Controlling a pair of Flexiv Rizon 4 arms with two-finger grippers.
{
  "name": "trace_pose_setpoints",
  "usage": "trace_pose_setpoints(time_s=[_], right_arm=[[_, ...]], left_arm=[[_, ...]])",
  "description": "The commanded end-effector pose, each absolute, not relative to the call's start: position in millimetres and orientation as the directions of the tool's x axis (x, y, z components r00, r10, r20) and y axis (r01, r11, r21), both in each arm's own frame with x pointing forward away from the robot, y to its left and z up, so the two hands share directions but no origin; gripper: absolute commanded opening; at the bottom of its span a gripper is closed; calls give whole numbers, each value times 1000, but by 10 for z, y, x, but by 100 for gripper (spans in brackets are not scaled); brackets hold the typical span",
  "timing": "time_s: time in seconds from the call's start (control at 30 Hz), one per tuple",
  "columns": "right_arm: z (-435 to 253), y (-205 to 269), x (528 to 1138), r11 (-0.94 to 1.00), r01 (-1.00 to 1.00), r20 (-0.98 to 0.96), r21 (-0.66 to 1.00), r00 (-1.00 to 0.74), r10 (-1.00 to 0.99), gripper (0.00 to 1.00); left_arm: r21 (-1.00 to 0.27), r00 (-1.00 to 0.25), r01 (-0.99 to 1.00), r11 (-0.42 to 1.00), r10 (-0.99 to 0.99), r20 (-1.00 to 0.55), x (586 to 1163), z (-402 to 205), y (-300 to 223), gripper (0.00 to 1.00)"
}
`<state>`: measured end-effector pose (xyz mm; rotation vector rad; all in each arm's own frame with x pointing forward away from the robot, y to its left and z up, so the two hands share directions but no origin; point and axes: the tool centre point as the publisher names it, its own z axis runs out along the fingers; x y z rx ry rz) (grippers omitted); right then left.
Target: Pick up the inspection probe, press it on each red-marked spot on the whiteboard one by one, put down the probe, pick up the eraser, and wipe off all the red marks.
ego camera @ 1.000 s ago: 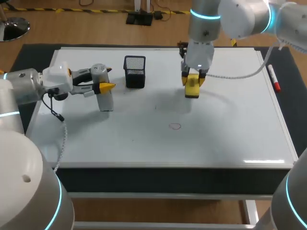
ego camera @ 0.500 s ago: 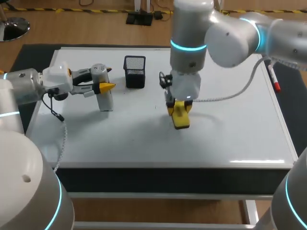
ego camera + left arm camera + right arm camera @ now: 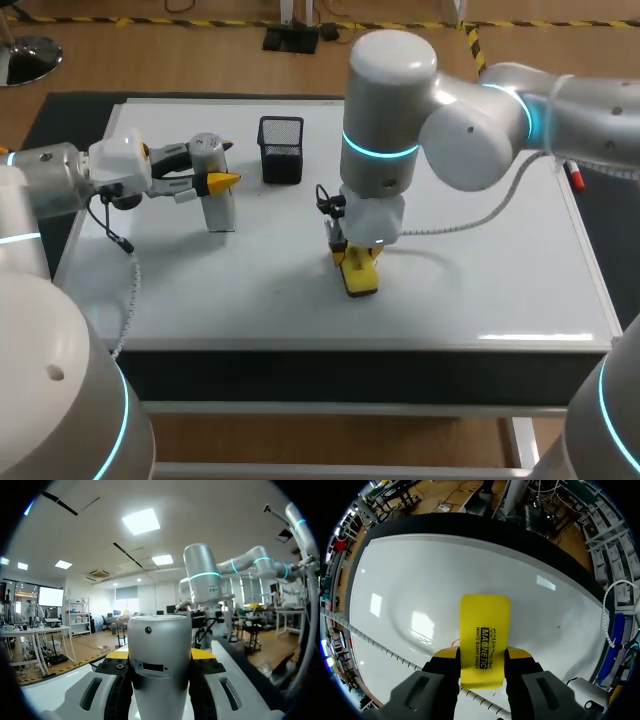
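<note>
The silver cylindrical probe (image 3: 221, 205) stands upright on the whiteboard (image 3: 480, 260) at the left, and my left gripper (image 3: 213, 168) is shut on its upper part. In the left wrist view the probe (image 3: 160, 665) fills the space between the yellow tips of the left gripper (image 3: 160, 654). My right gripper (image 3: 352, 256) points down near the board's front middle, shut on the yellow eraser (image 3: 360, 276). In the right wrist view the eraser (image 3: 484, 635) sticks out ahead of the right gripper (image 3: 482, 656) low over the board, with a bit of red mark (image 3: 454, 642) showing beside it.
A black mesh pen holder (image 3: 281, 150) stands at the back, to the right of the probe. A red marker (image 3: 577, 178) lies at the board's right edge, partly behind my right arm. The board's front edge is some way from the eraser.
My right arm has carried the eraser from the back middle leftward and toward the front, down onto the spot where the red circle was seen. The left arm and probe have stayed put.
</note>
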<state>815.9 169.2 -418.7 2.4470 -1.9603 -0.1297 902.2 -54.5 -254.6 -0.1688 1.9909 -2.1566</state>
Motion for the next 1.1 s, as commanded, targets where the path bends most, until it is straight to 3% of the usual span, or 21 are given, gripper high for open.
trace_pose_setpoints(time_s=[0.03, 1.1], right_arm=[[-4266, 1709, 8223, -225, -972, -65, 63, 221, -973, 0], [-4374, 1090, 8523, -106, -991, -29, 79, 104, -994, 0]], left_arm=[[-995, -973, 71, -73, -224, -53, 9024, -2542, -542, 0], [-995, -973, 71, -73, -224, -53, 9024, -2542, -542, 0]])
